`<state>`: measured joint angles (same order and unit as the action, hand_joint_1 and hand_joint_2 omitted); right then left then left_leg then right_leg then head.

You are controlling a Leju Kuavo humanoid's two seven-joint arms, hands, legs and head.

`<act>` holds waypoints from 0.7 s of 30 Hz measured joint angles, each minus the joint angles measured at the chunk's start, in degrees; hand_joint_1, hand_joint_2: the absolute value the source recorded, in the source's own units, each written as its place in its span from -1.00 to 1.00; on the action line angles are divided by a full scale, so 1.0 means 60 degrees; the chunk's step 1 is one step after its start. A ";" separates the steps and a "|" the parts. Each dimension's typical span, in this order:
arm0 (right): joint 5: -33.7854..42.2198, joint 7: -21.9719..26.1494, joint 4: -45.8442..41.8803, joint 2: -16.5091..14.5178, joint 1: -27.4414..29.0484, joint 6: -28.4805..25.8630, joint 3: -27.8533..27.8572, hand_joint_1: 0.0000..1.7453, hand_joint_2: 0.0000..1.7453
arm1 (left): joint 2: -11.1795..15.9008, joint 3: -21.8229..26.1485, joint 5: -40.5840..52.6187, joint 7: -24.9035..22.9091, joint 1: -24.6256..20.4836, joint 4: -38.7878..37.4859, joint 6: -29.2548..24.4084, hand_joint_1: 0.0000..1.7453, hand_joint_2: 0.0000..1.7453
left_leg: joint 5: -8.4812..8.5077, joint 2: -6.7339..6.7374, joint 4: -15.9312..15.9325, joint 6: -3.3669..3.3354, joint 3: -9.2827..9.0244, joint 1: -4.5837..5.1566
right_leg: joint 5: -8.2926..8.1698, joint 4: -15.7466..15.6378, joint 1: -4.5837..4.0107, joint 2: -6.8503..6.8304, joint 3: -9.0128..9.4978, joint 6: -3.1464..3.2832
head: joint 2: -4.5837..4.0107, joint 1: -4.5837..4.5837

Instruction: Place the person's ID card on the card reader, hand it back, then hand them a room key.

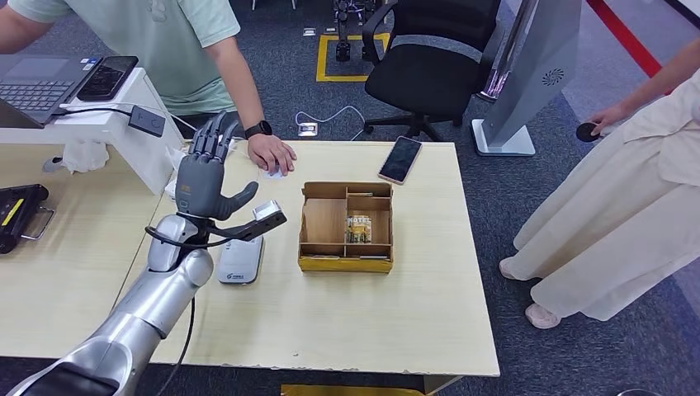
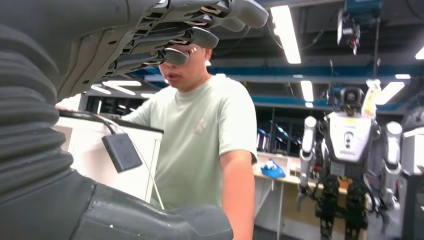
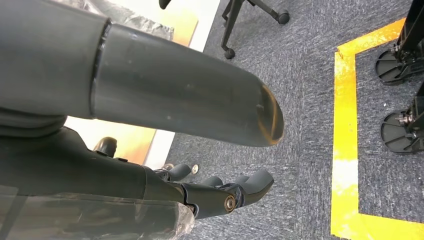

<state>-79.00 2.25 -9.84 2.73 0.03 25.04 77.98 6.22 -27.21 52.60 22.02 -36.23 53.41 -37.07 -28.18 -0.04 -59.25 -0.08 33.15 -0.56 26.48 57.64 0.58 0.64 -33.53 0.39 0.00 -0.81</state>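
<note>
The left hand (image 1: 201,176) is raised above the worktop (image 1: 355,305), its fingers (image 1: 213,136) spread and holding nothing. The card reader (image 1: 240,260) lies beside its wrist; the person's hand (image 1: 271,153) rests just beyond. The right hand (image 3: 220,192) hangs over carpet, fingers loosely apart, empty.

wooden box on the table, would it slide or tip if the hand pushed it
The wooden box looks low, wide and flat-bottomed, so it would probably slide on the smooth table rather than tip. Its thin walls and near-empty compartments suggest it is light and would move easily.
</note>
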 joint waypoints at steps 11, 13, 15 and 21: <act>0.0005 0.0025 -0.0004 0.0000 0.0006 0.0070 0.0084 -1.00 -1.00 | 0.0531 -0.0770 -0.0938 0.0147 0.0324 0.0053 0.0973 -1.00 1.00 | 0.0000 0.0001 0.0001 0.0000 0.0002 0.0000 | 0.0002 0.0000 -0.0001 0.0000 -0.0001 0.0001 | 0.0000 0.0000; 0.0005 0.0025 -0.0004 0.0000 0.0009 0.0070 0.0091 -1.00 -1.00 | 0.0584 -0.0803 -0.1046 0.0196 0.0398 0.0091 0.1038 -1.00 1.00 | -0.0001 0.0001 0.0001 0.0000 0.0002 0.0000 | 0.0002 0.0000 -0.0001 0.0001 -0.0001 0.0001 | 0.0000 0.0000; 0.0005 0.0025 -0.0004 0.0000 0.0011 0.0070 0.0092 -1.00 -1.00 | 0.0596 -0.0809 -0.1069 0.0209 0.0416 0.0100 0.1047 -1.00 1.00 | -0.0001 0.0001 0.0001 0.0000 0.0002 0.0000 | 0.0002 0.0000 -0.0001 0.0001 -0.0001 0.0001 | 0.0000 0.0000; 0.0005 0.0042 -0.0004 0.0000 0.0012 0.0068 0.0152 -1.00 -1.00 | 0.0677 -0.0940 -0.1063 0.0238 0.0662 0.0272 0.0876 -1.00 1.00 | -0.0001 0.0000 0.0001 0.0000 0.0002 0.0001 | 0.0002 0.0000 -0.0001 -0.0001 -0.0001 0.0001 | -0.0001 0.0000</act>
<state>-78.96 2.50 -9.86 2.73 0.11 25.45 78.89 10.28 -32.85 46.22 23.45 -32.26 55.04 -31.82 -28.18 -0.04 -59.24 -0.08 33.16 -0.56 26.49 57.64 0.57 0.63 -33.54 0.40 -0.01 -0.81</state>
